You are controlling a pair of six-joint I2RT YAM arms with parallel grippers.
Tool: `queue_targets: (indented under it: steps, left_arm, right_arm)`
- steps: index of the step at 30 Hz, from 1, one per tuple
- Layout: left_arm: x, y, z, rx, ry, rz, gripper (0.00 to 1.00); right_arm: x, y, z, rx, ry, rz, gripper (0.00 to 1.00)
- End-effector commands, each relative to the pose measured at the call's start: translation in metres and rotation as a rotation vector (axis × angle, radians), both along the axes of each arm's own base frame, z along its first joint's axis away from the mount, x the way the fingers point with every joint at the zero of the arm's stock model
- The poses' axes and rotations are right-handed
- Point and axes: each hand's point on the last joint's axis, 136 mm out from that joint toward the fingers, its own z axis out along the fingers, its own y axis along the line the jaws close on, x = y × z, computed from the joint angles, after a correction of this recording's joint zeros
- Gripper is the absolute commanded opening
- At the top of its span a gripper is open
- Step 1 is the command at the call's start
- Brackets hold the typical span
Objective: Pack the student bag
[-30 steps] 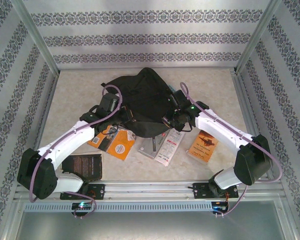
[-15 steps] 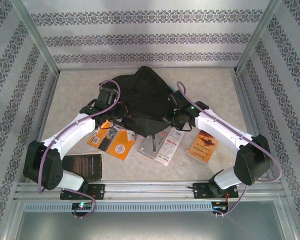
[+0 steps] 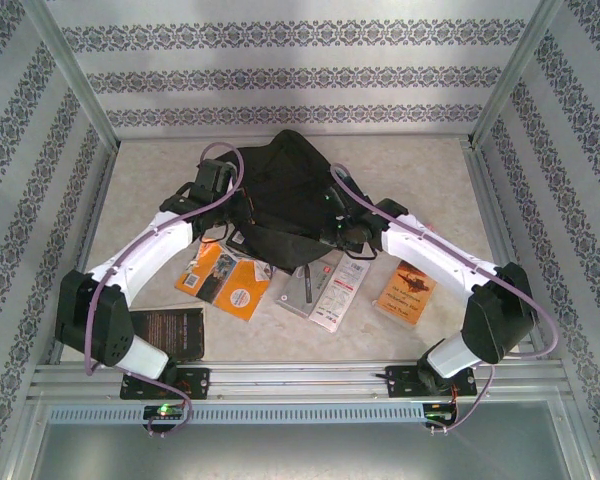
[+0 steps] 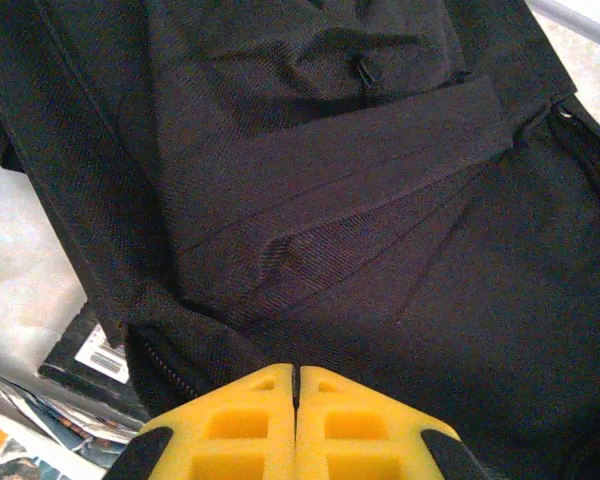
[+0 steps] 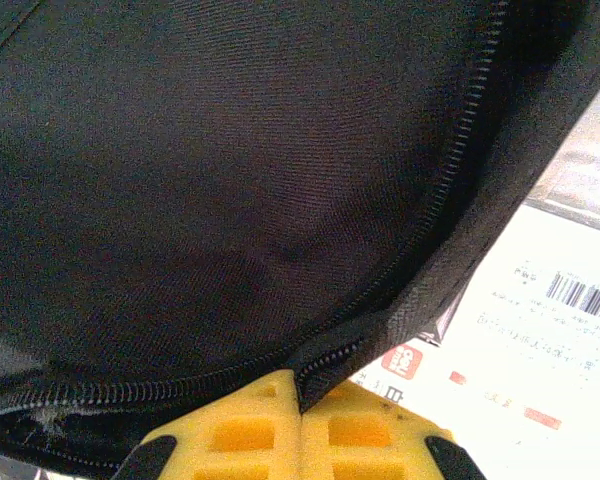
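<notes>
The student bag point(image 3: 280, 195), a large black fabric backpack, lies in the middle of the table. My left gripper point(image 3: 227, 192) is at its left side. In the left wrist view the yellow fingers point(image 4: 296, 372) are pressed together against the bag's cloth point(image 4: 360, 230), and creases in the cloth run toward the tips. My right gripper point(image 3: 334, 226) is at the bag's near right edge. There its fingers point(image 5: 300, 385) are shut on the zipper rim point(image 5: 380, 335) of the student bag point(image 5: 230, 180).
Books lie near the bag: an orange one point(image 3: 230, 285), a white booklet point(image 3: 338, 290) with a barcode point(image 5: 540, 330), a grey one point(image 3: 300, 290), another orange one point(image 3: 408, 293) and a dark one point(image 3: 165, 333). Patterned walls and metal posts enclose the table.
Both arms have reached farther toward the back wall. The bag has shifted back with them, uncovering more of the books in front of it.
</notes>
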Motion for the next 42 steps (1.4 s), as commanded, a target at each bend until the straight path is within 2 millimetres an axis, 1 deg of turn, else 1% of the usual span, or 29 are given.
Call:
queue_targets:
  steps: [1,6,8,10,15,17,19,22,25,29,30,32,34,35,36,39,40,42]
  left_arm:
    - [0.006,0.024,-0.003,0.132,0.003,0.025,0.0]
    - [0.006,0.04,-0.023,0.165,0.044,0.067,0.0]
    - [0.007,0.051,-0.025,0.16,0.048,0.104,0.0]
    - [0.01,0.063,-0.024,0.164,0.041,0.141,0.0]
    - [0.021,0.078,-0.015,0.193,0.012,0.185,0.0]
    - [0.026,0.08,-0.012,0.185,0.005,0.197,0.0]
    - [0.031,0.078,-0.005,0.166,-0.01,0.2,0.0]
    - [0.031,0.079,0.015,0.151,-0.059,0.218,0.0]
    - [0.024,0.089,0.042,0.16,-0.126,0.253,0.0]
    - [0.003,0.101,0.067,0.172,-0.175,0.283,0.0]
    - [-0.004,0.105,0.068,0.181,-0.177,0.293,0.0]
    - [-0.02,0.115,0.073,0.204,-0.19,0.322,0.0]
    - [-0.036,0.119,0.072,0.209,-0.188,0.325,0.0]
    - [-0.042,0.12,0.067,0.214,-0.172,0.32,0.0]
    - [-0.048,0.12,0.061,0.216,-0.151,0.311,0.04]
    - [-0.063,0.113,0.043,0.204,-0.092,0.256,0.3]
    - [-0.067,0.112,0.036,0.202,-0.073,0.239,0.36]
    - [-0.072,0.107,0.029,0.195,-0.058,0.204,0.42]
  right_arm:
    - [0.003,-0.009,0.004,-0.096,-0.045,0.05,0.0]
    - [0.003,-0.014,0.001,-0.131,-0.054,0.065,0.0]
    - [0.003,-0.016,0.001,-0.145,-0.059,0.067,0.0]
    - [0.004,-0.018,0.001,-0.155,-0.066,0.072,0.0]
    - [0.007,-0.02,0.002,-0.183,-0.087,0.084,0.0]
    - [0.01,-0.019,0.003,-0.179,-0.098,0.091,0.0]
    - [0.014,-0.009,0.007,-0.14,-0.113,0.118,0.0]
    - [0.025,0.007,0.022,-0.066,-0.152,0.143,0.0]
    - [0.041,0.023,0.049,-0.01,-0.218,0.176,0.0]
    - [0.058,0.048,0.084,0.079,-0.312,0.245,0.0]
    - [0.06,0.053,0.089,0.101,-0.324,0.255,0.0]
    - [0.06,0.062,0.094,0.151,-0.329,0.27,0.0]
    - [0.055,0.068,0.088,0.19,-0.313,0.272,0.0]
    - [0.053,0.069,0.083,0.201,-0.304,0.269,0.0]
    - [0.049,0.069,0.075,0.208,-0.292,0.265,0.0]
    - [0.04,0.067,0.045,0.206,-0.252,0.255,0.0]
    - [0.037,0.065,0.032,0.2,-0.23,0.248,0.0]
    - [0.031,0.064,0.013,0.203,-0.192,0.245,0.0]
